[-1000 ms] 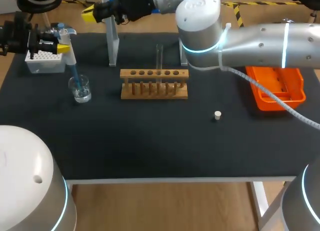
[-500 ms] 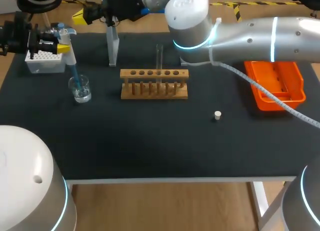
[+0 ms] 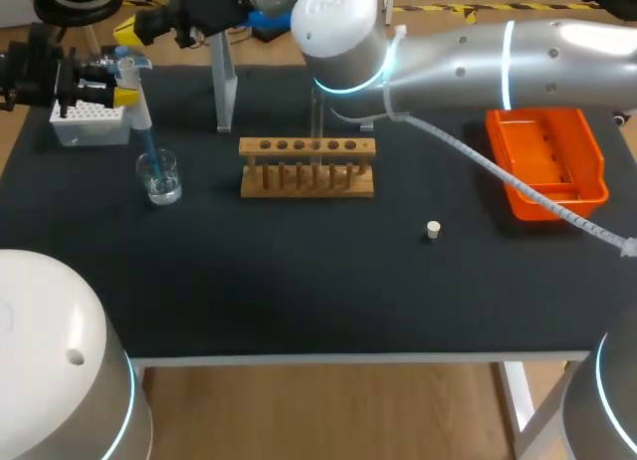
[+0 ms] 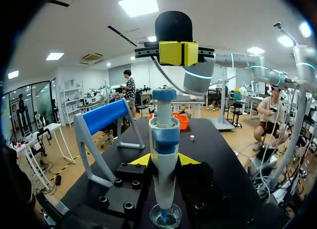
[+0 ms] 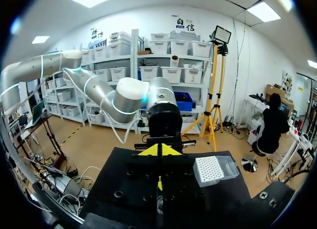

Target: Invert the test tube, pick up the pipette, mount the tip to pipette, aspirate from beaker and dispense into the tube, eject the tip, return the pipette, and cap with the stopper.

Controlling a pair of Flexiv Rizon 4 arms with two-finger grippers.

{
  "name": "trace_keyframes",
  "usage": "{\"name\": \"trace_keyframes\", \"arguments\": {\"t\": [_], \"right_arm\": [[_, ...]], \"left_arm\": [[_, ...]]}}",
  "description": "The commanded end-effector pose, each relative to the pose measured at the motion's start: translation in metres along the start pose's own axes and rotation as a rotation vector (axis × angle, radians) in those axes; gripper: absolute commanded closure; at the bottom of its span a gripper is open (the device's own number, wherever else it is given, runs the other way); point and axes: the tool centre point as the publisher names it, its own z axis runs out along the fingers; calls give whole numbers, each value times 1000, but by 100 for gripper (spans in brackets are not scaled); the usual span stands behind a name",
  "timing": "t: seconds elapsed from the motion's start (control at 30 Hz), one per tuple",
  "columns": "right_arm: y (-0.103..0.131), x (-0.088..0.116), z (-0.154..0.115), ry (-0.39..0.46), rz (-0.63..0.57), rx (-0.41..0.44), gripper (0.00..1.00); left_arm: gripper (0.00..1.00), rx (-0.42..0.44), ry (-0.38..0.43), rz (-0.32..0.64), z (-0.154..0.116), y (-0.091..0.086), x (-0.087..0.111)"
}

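Note:
My left gripper (image 3: 111, 85) is shut on the white and blue pipette (image 3: 137, 94) at the table's back left, and the pipette's blue tip stands in the glass beaker (image 3: 159, 176). In the left wrist view the pipette (image 4: 164, 140) stands upright between my yellow fingertips, over the beaker (image 4: 166, 219). My right arm reaches across the back of the table. Its gripper (image 3: 127, 29) is shut and empty, just above and behind the pipette's top; it shows as closed yellow tips (image 4: 178, 53). A clear test tube (image 3: 317, 112) stands upright in the wooden rack (image 3: 307, 166). The white stopper (image 3: 432, 229) lies loose on the mat.
A white tip box (image 3: 90, 121) sits under my left gripper. The pipette stand (image 3: 224, 82) rises behind the rack. An orange tray (image 3: 545, 166) sits at the right. My right arm's elbow hangs over the rack's back.
My right arm has swung left along the back of the table, bringing its gripper over the pipette's top, and its fingers have closed fully. The left arm and pipette stayed put.

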Motion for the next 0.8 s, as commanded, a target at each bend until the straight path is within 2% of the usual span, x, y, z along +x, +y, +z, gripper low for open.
{"name": "trace_keyframes", "arguments": {"t": [0.03,0.47,0.8], "right_arm": [[-1,-7,9,-4,11,11,100],[-3,-13,8,-19,24,9,100],[-10,-7,3,-18,32,20,100]], "left_arm": [[100,0,1,1,0,0,-1],[100,0,1,1,0,0,-1],[100,0,1,1,0,0,-1]]}}
